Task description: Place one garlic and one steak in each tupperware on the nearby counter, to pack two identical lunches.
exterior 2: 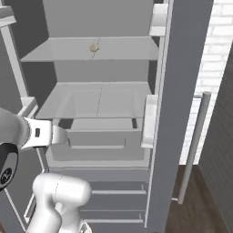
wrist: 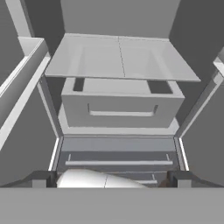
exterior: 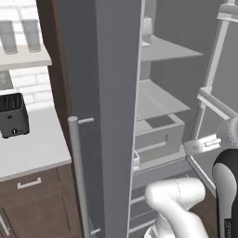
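A small tan-yellow roundish garlic lump [exterior 2: 94, 47] is being seen on the upper grey shelf [exterior 2: 54, 51] of the open grey fridge [exterior: 116, 69], near mid-width; too small and round for a long axis or heading to be told. Below it, a grey pull-out drawer [wrist: 121, 109] is being faced by the two-finger gripper [wrist: 112, 180], whose jaws are being held wide apart, gripping nothing. A black toaster [exterior: 11, 115] is being seen on the pale grey-white counter [exterior: 37, 148], left of the fridge.

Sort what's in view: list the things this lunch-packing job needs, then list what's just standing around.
Job:
- garlic, tan lump on the upper fridge shelf
- counter, no trays showing on it
- gripper, open, holding nothing, facing the fridge drawer

Standing around:
- black toaster on the counter
- two glasses on the wall shelf
- fridge drawer
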